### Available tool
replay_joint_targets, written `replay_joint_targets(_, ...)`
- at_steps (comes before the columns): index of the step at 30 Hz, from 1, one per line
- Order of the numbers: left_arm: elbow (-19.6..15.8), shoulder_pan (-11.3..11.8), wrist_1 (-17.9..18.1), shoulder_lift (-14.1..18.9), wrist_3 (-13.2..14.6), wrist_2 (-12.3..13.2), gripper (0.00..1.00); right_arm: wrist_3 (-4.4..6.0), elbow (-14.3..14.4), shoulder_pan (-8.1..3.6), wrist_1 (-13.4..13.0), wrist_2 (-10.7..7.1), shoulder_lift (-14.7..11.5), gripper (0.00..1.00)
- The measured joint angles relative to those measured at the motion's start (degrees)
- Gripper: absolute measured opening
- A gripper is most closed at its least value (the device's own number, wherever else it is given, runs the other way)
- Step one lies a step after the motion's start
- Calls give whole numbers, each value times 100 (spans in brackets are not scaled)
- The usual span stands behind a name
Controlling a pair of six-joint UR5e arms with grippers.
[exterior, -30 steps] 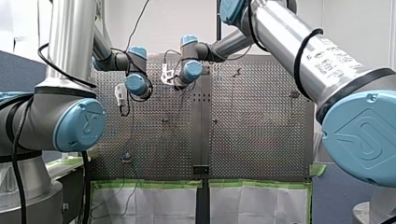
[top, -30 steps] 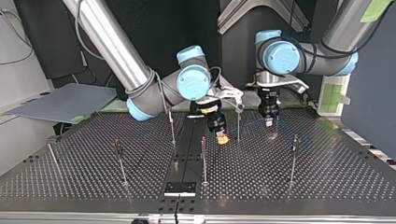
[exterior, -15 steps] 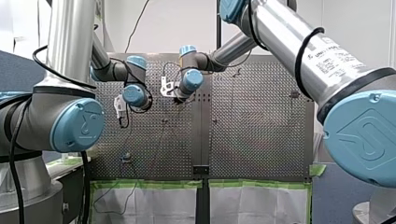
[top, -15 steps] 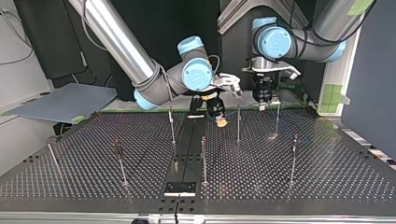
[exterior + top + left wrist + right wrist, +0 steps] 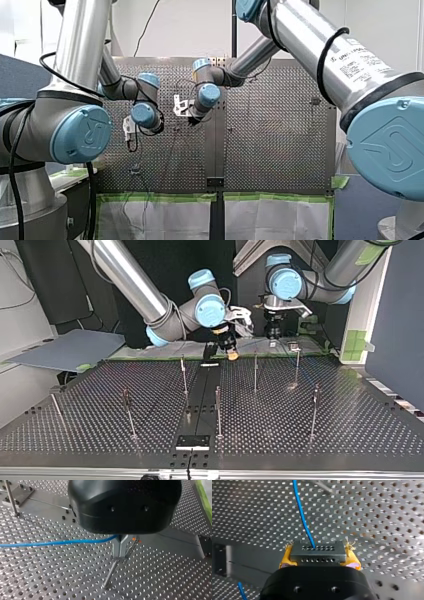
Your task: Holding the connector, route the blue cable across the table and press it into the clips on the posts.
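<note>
Clamping a perforated grey connector [image 5: 317, 554] are right jaws, left jaws pinching blue cable [image 5: 57, 542].

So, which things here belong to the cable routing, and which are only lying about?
Job: blue cable; connector, clamped in my right hand; posts; perforated table.
Lying about: grey board at the top view's left; green tape, white sheets by the table's edge.

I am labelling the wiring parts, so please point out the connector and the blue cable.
connector [image 5: 316, 554]: right wrist view, centre of its grey perforated face.
blue cable [image 5: 303, 522]: right wrist view, on the stretch just ahead of the connector.
</note>
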Motion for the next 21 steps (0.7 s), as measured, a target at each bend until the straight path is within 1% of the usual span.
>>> replay_joint_targets(6, 4, 19, 219, -67, -72, 215, 0, 44, 350, -39, -173, -6, 3, 0)
replay_joint_targets(12, 49, 46, 396, -330, -94, 300, 0, 113, 644, -100, -286, -55, 7, 0)
replay_joint_targets(17, 102, 84, 562, -571, -141, 309, 0, 148, 700, -153, -462, -99, 7, 0)
replay_joint_targets(21, 144, 144, 596, -653, -156, 311, 0, 156, 630, -210, -556, -131, 5, 0)
